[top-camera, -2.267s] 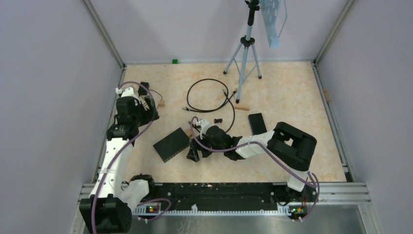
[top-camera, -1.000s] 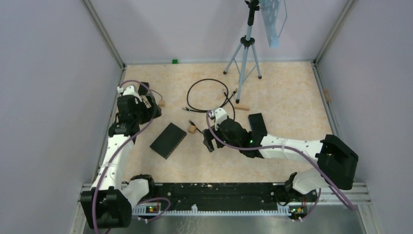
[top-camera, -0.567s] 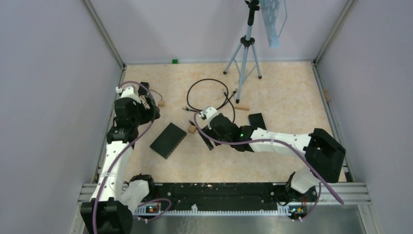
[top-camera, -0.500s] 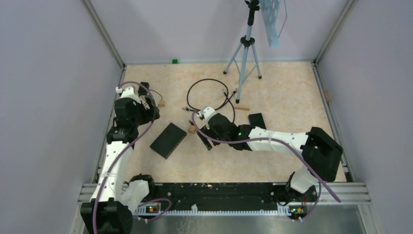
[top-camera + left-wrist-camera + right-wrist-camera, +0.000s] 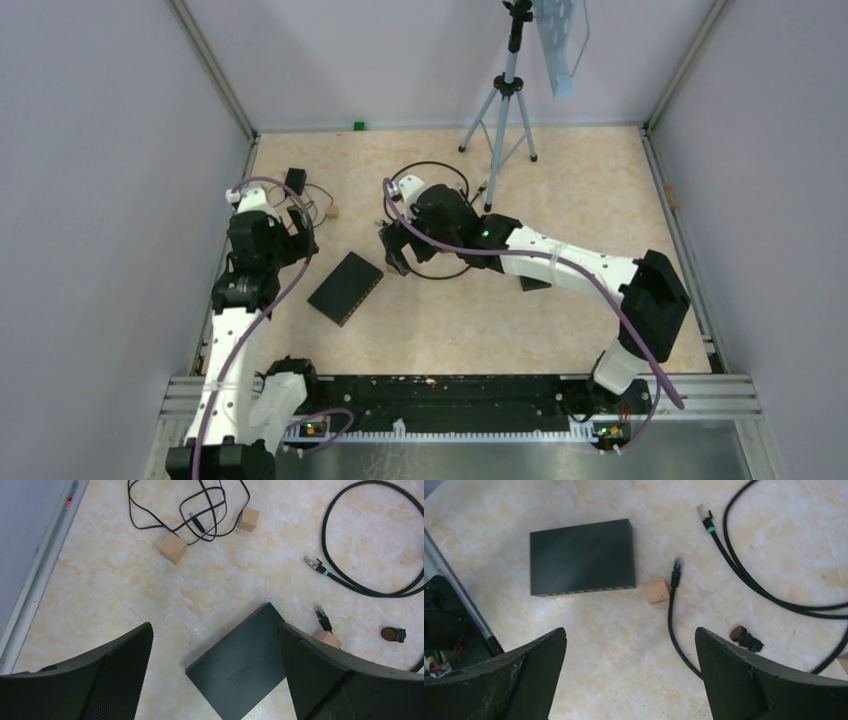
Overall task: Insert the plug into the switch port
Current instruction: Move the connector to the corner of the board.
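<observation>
The black switch [image 5: 345, 288] lies flat on the table left of centre. In the right wrist view its port row [image 5: 584, 590] faces my right gripper. The black cable [image 5: 744, 575] loops behind it. One plug [image 5: 676, 569] rests by a small wooden block [image 5: 657, 591]; it also shows in the left wrist view [image 5: 322, 614]. A second plug with a teal ring [image 5: 704, 515] lies farther off. My right gripper [image 5: 630, 630] is open and empty, above bare table near the cable. My left gripper [image 5: 214, 630] is open and empty, above the table, back-left of the switch.
A tripod [image 5: 505, 100] stands at the back. Two wooden blocks [image 5: 172, 548] [image 5: 248, 519] and a thin tangled wire [image 5: 190, 510] lie at the back left. A small black cylinder [image 5: 744, 636] lies near the cable. The right arm [image 5: 560, 260] reaches across the middle.
My right gripper has moved back, from beside the switch to over the cable loop. My left gripper has barely moved. The switch has not moved lately.
</observation>
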Controlling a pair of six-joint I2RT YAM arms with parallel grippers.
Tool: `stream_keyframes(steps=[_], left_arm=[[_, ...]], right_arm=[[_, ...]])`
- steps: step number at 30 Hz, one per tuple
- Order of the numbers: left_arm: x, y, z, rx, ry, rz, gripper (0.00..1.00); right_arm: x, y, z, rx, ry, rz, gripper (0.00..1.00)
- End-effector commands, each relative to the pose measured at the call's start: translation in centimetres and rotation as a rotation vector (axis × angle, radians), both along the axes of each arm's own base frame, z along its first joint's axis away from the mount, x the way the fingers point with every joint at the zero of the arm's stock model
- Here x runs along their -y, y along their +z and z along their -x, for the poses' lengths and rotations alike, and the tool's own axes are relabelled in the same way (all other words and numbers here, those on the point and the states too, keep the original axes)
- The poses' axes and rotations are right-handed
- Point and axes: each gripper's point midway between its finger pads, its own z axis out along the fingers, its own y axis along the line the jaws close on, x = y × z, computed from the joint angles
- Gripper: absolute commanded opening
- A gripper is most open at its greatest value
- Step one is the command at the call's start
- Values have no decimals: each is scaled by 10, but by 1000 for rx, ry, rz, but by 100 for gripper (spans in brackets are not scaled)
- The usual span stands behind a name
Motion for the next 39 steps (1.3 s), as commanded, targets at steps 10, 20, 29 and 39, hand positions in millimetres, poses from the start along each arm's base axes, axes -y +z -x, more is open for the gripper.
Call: stream_keyframes(steps=[10,20,29,39], left_arm=[[-13,31,8,84,69,-30,99],[-9,29,11,78,58,-16,99],[-4,24,16,60,57,25,99],[1,20,10,53,27,36,99]], right_arm=[[3,-2,-20,74,-85,152,98],[1,-13,-39,194,-67,282,99],[5,-68,-35,25,98,276,86],[16,-150,-12,-56,108,258,75]])
